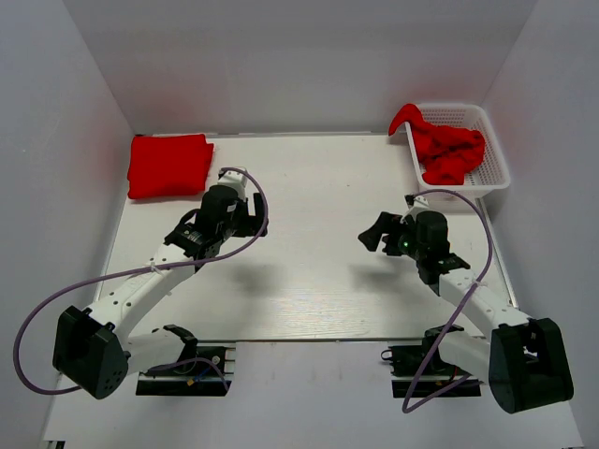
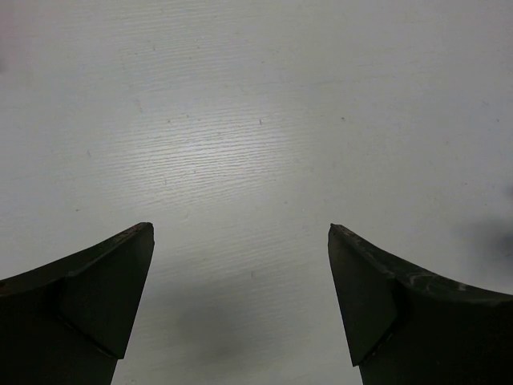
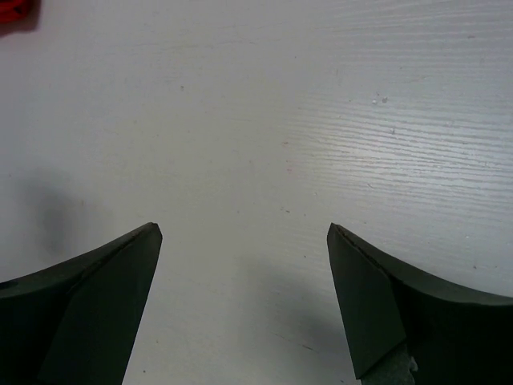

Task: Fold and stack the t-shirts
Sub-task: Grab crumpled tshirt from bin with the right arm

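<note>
A folded red t-shirt lies at the table's far left corner. More crumpled red t-shirts fill the white mesh basket at the far right, one sleeve hanging over its left rim. My left gripper is open and empty, over bare table just right of the folded shirt; in the left wrist view only white table shows between the fingers. My right gripper is open and empty, below and left of the basket; the right wrist view shows bare table, with a sliver of red cloth at the top left corner.
The white wooden table is walled by white panels on three sides. Purple cables loop from both arms. The arm bases sit at the near edge.
</note>
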`<state>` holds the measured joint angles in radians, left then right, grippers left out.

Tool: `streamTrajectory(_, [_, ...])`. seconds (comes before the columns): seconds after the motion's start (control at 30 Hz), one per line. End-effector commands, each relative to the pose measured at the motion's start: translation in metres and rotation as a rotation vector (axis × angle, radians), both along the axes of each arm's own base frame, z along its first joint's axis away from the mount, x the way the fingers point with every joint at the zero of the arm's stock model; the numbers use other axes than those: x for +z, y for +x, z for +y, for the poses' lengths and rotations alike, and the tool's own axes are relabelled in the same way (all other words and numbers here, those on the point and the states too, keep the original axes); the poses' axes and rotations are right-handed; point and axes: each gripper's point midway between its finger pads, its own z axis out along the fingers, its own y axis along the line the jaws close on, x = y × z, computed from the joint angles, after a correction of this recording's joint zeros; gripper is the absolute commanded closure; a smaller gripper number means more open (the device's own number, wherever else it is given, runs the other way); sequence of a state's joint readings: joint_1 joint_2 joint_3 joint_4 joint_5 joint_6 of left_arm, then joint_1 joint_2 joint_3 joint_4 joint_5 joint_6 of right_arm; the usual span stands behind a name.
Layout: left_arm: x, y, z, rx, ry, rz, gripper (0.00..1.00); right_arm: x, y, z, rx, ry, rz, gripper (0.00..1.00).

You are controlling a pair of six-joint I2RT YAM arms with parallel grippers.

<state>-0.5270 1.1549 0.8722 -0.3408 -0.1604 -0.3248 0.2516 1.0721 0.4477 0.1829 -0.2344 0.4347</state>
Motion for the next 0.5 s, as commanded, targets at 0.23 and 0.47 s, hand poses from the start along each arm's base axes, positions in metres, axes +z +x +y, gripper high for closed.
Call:
streamTrajectory(0.23, [0.018,0.002,0.021,0.138,-0.001,-0.044,0.0,0.079,0.087,0.008,-0.07,0.026,-0.228,0.1])
streamTrajectory(0.47, [0.003,0.001,0.026,0.167,0.036,-0.001,0.0,0.091,0.197,-0.053,-0.403,-0.224,-0.11,0.1])
